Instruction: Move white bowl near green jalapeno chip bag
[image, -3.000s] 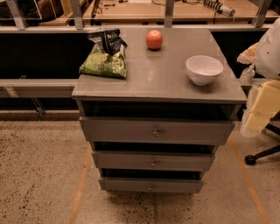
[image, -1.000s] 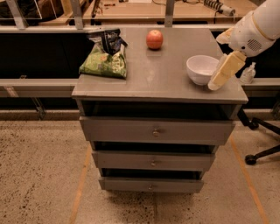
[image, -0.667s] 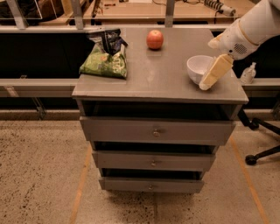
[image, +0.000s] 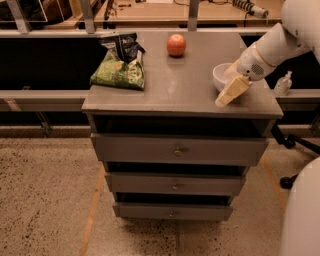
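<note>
The gripper is hanging at the right side of the frame, slanting down and to the left from the white arm. Its cream tip is lying low over the grey cabinet top, in front of the bowl. It is covering the bowl's right part; how far it is open, and whether it is gripping anything, I cannot tell. The bowl is sitting upright near the top's right edge, right of centre in the frame. The chip bag is lying at the top's left side, well apart from the bowl, its dark end pointing toward the back. An apple is sitting at the back, between the two. Below the top, three drawers are showing.
</note>
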